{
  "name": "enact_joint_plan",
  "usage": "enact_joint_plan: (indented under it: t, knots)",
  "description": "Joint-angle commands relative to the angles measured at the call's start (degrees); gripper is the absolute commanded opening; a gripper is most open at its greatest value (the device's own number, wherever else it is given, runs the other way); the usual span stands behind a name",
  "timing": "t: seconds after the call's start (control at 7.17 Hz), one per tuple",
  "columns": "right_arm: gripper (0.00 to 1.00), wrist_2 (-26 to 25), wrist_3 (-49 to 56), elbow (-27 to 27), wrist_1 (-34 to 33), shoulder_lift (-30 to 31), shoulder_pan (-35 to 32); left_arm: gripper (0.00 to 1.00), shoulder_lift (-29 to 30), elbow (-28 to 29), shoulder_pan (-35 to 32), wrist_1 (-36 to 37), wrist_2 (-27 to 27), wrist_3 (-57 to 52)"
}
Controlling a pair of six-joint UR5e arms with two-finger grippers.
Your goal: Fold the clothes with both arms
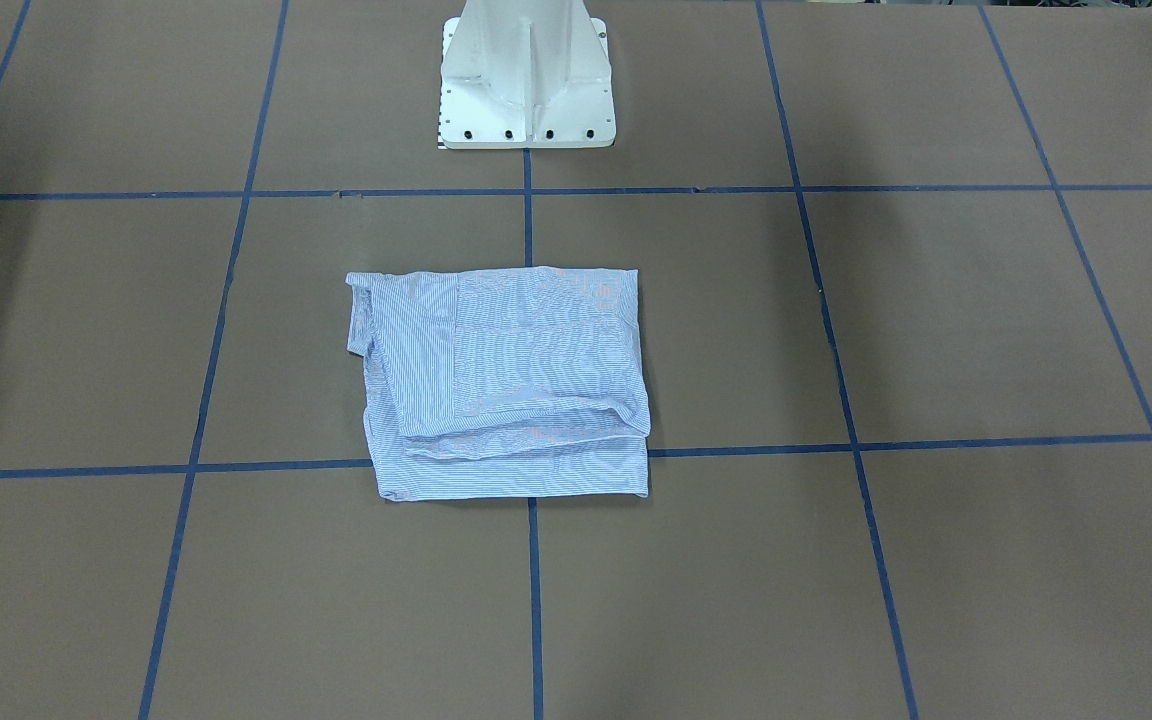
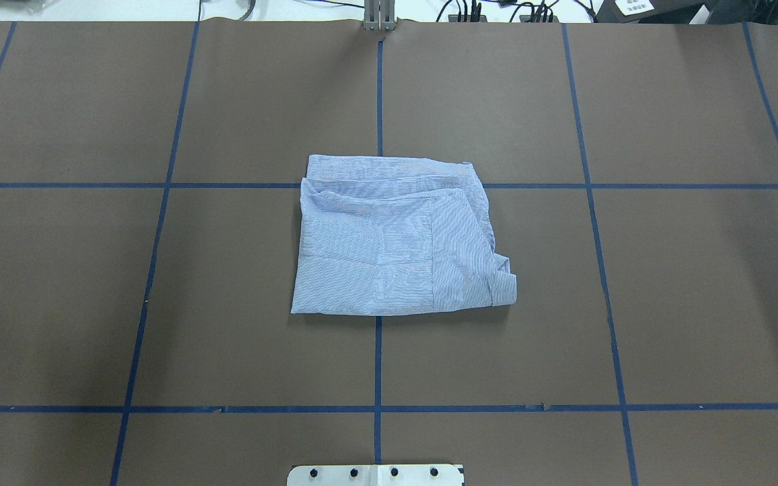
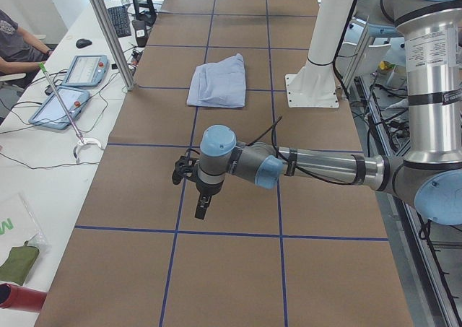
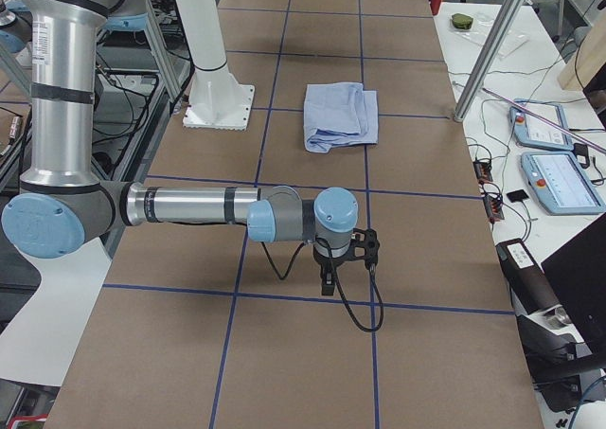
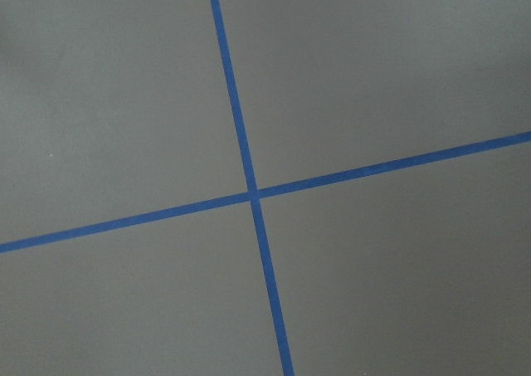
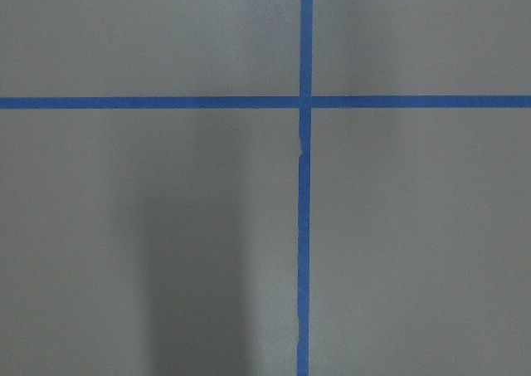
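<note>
The light blue striped shirt lies folded into a nearly square packet in the middle of the overhead view, flat on the brown table. It covers a crossing of the blue tape lines that divide the surface into squares. At its lower right corner in that view a small folded piece sticks out a little (a cuff or the collar, I cannot tell which). In the front-facing view the same shirt sits a little below the centre, with the white pedestal at the top middle, well apart from it. No arm touches the cloth. In the exterior left view the left arm reaches across the centre of the frame from the right edge. The left gripper points down above the table, far from the shirt in the upper middle. In the exterior right view the right arm comes from the left edge and the right gripper hangs over the table below the centre, also far from the shirt. For both grippers I cannot tell if the fingers are apart or together. Each wrist view shows only brown table with a tape crossing.
</note>
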State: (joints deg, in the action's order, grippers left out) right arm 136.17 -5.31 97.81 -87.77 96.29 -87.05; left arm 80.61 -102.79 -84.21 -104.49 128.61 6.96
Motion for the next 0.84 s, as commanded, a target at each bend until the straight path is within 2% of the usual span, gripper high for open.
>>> enact_joint_plan:
  t: [0.0,0.28,0.7]
  knots:
    - [1.00,0.32,-0.14,-0.25,-0.47,0.04,-0.14,1.00,-1.67,1.45,-0.34,1.39,3.30,-6.29]
    - [1.00,0.58,-0.14,-0.16,-0.64,0.04,-0.14,1.00,-1.16,1.81,-4.19,3.83,3.75,-10.39]
    - [1.00,0.67,-0.14,-0.16,-0.73,0.13,-0.14,1.00,-0.80,-5.29,-5.09,14.02,3.76,-10.39]
